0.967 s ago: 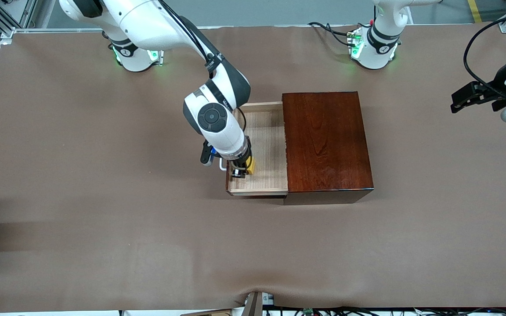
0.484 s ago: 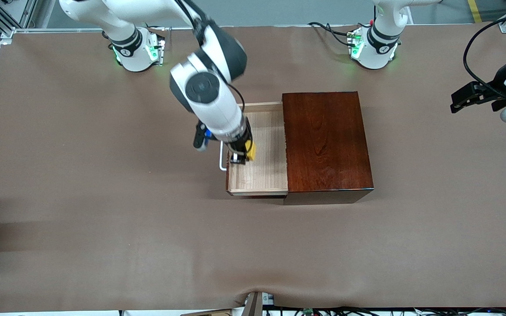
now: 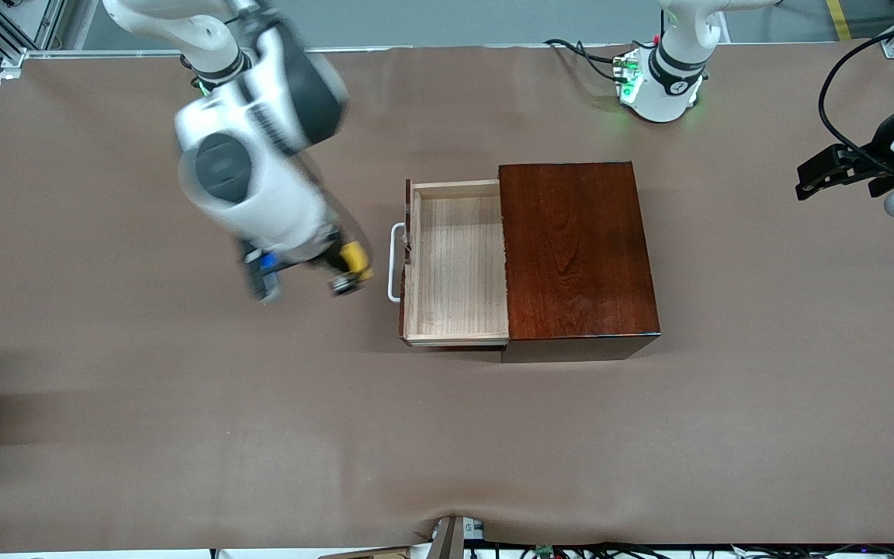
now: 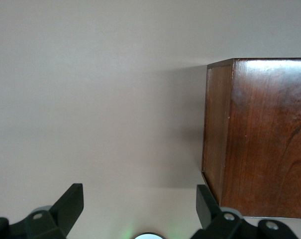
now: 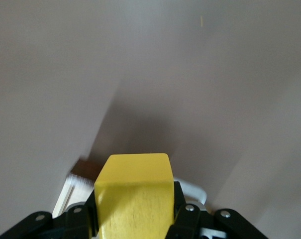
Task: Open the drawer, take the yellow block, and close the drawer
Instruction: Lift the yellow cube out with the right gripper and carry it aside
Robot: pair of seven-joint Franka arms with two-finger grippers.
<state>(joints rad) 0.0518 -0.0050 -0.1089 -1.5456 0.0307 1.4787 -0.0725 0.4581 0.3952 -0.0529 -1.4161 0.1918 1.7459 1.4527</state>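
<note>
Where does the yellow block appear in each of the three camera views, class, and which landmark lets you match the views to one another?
Front view: the yellow block is held in the right end effector over bare table, beside the open drawer's white handle.
Left wrist view: not in it; only the wooden box and table show.
Right wrist view: the block sits between the fingers, low and central.
Shared landmark: the wooden box links the front and left wrist views; the white handle links the front and right wrist views.

You have one yellow block [image 3: 355, 258], one wooden box [image 3: 577, 252] with one open drawer [image 3: 456, 264] and one white handle [image 3: 394, 262], two robot arms with two grippers [image 3: 344, 273] [image 3: 823, 172], and one brown table [image 3: 183, 404].
</note>
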